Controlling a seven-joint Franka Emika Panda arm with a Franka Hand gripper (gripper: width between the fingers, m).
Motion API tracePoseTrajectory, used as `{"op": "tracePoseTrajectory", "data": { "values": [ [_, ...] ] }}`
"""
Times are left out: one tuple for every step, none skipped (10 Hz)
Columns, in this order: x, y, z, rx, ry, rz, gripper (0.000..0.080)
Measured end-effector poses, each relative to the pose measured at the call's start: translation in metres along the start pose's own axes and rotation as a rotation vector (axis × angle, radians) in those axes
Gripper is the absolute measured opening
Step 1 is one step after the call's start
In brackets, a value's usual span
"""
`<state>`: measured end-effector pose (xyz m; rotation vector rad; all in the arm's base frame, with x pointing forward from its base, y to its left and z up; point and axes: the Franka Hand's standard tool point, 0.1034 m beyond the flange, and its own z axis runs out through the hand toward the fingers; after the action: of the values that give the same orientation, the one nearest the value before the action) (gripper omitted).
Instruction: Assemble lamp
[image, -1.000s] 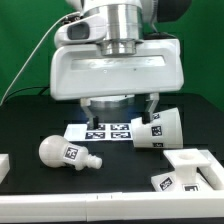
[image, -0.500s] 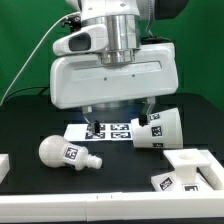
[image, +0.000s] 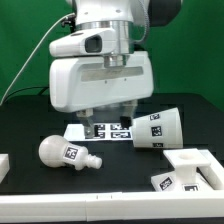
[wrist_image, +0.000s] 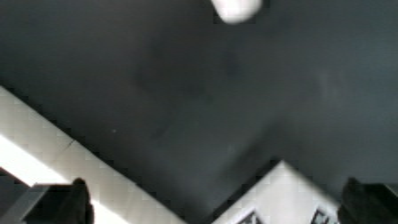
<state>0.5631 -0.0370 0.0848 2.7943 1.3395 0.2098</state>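
Observation:
The round bulb (image: 64, 153) with its screw neck lies on its side on the black table at the exterior view's left front. The tapered shade (image: 158, 128) lies tipped on its side at the right. The low angular base (image: 190, 170) sits at the front right. My gripper (image: 110, 122) hangs open and empty over the table's middle, in front of the marker board (image: 106, 130), between the bulb and the shade and touching neither. In the wrist view the gripper (wrist_image: 210, 205) shows two dark fingertips (wrist_image: 54, 200) set wide apart, with nothing between them.
A white block (image: 4, 166) sits at the table's left edge in the exterior view. In the wrist view a tagged white corner (wrist_image: 285, 195) lies below the hand, a white strip (wrist_image: 36, 150) crosses one side and a blurred white blob (wrist_image: 235, 8) sits at the edge.
The hand has turned about its vertical axis, so its white body looks narrower, and the fingers have shifted toward the exterior view's left. The lamp parts have not moved.

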Motion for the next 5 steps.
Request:
{"op": "tracePoseTrajectory", "data": {
  "values": [
    [0.0003, -0.0002, 0.0, -0.002, -0.004, -0.037, 0.0698],
    [0.0003, -0.0002, 0.0001, -0.002, -0.004, -0.037, 0.0698],
    [0.0001, -0.0002, 0.0002, -0.002, -0.004, -0.034, 0.0698],
    [0.0, -0.0002, 0.0003, -0.002, -0.004, -0.034, 0.0698],
    [-0.0024, 0.0, 0.0009, -0.001, -0.006, -0.032, 0.0698]
  ]
}}
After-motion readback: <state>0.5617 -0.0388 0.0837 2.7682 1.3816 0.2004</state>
